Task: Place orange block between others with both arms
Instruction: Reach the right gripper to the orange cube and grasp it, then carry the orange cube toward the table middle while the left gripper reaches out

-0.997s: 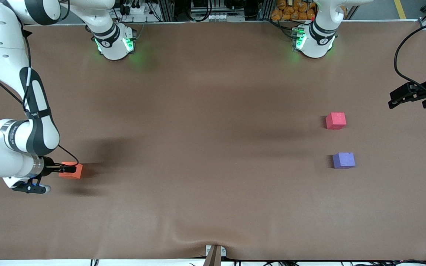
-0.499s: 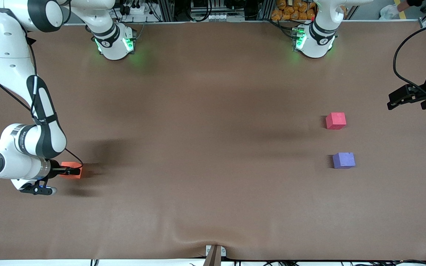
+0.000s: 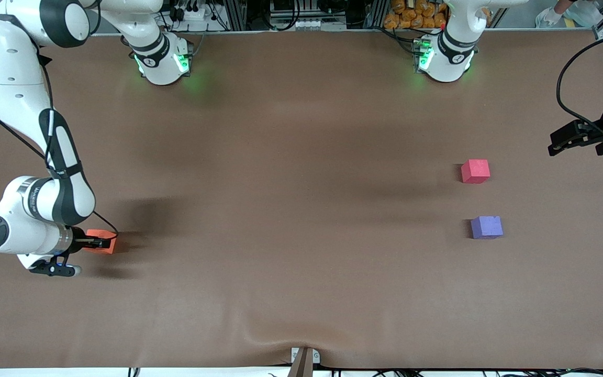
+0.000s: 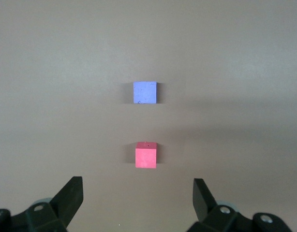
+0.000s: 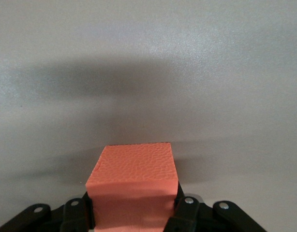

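The orange block [image 3: 101, 244] sits low on the brown counter [image 3: 291, 209] at the right arm's end, well apart from the other two cubes; the right gripper [image 3: 103, 243] is closing its jaws on it, one black finger at each side, as the right wrist view shows with the block [image 5: 134, 188] filling the gap between the fingers [image 5: 185, 212]; from the front, the dark finger lies across the block's top face and the block casts a shadow onto the counter toward the middle; the right arm [image 3: 34, 204] bends down from its green-lit base to reach it. The pinkish-red cube [image 3: 475, 171] and the purple-blue cube [image 3: 487, 227] stand at the left arm's end of the counter, apart from each other with bare cloth between them, the purple-blue one nearer to the front camera and showing a small notch on its top edge. The left gripper [image 3: 576, 137] hangs in the air at the left arm's edge of the counter, jaws released and spread wide; the left wrist view looks between its fingers [image 4: 71, 195] at the pinkish-red cube [image 4: 146, 155] and the purple-blue cube [image 4: 145, 92], neither touched; the left arm waits.
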Available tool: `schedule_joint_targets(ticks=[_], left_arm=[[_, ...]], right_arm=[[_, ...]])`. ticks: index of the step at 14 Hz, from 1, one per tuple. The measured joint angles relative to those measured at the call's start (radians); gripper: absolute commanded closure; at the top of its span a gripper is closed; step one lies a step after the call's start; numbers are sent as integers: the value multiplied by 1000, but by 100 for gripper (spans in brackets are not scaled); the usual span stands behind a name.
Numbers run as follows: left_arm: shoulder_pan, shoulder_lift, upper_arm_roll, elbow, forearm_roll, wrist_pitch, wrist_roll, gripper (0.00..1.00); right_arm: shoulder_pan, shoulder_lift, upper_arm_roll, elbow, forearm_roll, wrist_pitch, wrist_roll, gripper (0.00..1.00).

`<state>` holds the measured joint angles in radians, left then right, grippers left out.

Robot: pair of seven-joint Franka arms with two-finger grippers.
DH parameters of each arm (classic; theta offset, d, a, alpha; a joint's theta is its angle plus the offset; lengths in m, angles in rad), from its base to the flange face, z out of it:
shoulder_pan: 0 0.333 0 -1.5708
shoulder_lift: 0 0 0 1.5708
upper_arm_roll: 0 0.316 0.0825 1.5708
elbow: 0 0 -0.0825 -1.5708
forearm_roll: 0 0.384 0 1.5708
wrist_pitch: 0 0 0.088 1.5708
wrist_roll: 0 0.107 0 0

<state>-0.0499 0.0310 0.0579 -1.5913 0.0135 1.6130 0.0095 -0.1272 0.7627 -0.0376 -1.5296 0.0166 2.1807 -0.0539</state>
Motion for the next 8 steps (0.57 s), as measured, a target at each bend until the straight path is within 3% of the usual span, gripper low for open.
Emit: schedule_joint_targets(ticks=[4, 8], left_arm=[[0, 0, 0, 0, 0, 0, 0, 0], [0, 0, 0, 1, 0, 0, 0, 0]], right_arm=[[4, -17, 16, 16, 0, -46, -1, 100], [71, -139, 63, 36, 1, -171, -1, 100]])
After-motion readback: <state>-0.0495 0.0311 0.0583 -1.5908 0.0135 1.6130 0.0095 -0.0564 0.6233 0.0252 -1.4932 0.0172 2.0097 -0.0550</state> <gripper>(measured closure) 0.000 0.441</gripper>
